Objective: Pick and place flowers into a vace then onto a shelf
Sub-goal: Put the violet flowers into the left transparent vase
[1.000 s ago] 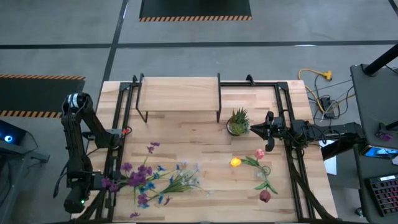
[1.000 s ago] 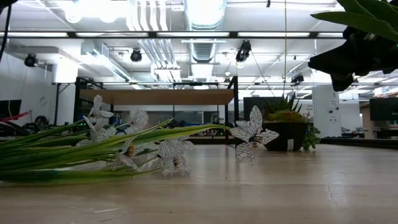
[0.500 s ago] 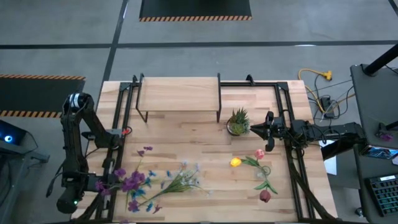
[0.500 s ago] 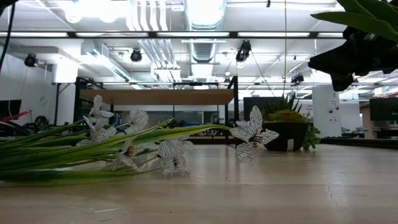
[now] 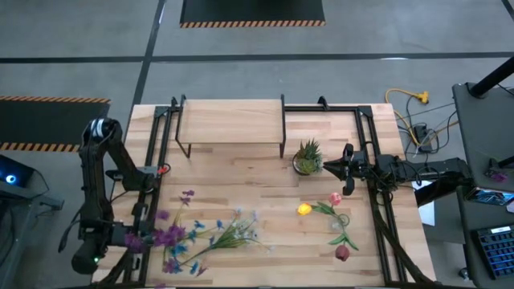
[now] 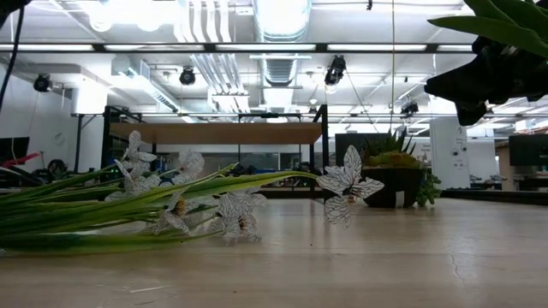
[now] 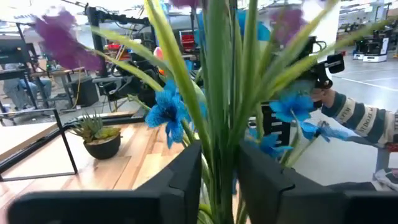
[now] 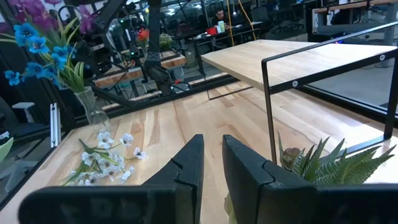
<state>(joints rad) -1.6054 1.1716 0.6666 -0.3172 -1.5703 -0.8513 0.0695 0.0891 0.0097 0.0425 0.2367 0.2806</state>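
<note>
My left gripper (image 5: 132,239) is at the table's near left corner, partly open around a bunch of flowers (image 5: 173,237) with blue and purple blooms and long green leaves (image 7: 217,93). In the right wrist view the bunch (image 8: 56,56) rises out of a clear glass vase (image 8: 92,109). White-bloomed stems (image 5: 237,233) lie flat on the table beside it. Red, pink and yellow blooms (image 5: 329,213) stand near the right side. The shelf (image 5: 231,120) stands at the far edge. My right gripper (image 5: 331,167) is shut, level and empty beside the potted plant. My left gripper is opening around the green stems (image 7: 219,177) low on the bunch between its two fingers. The fingers come in level from the table's left and lie across the stems. The bunch stands roughly upright, blooms above the fingers. Its lower end is hidden below them in the left wrist view.
A spiky potted plant (image 5: 307,158) sits just left of my right gripper. Black metal frame rails (image 5: 377,201) run along both table sides. A person's striped sleeve (image 7: 354,115) shows beyond the table in the left wrist view. Bare wood lies in the table's middle (image 5: 249,189).
My left gripper has moved a little toward the table's near left corner, carrying the blue and purple bunch with it. The blooms have drawn back from the white stems, which stayed flat on the table.
</note>
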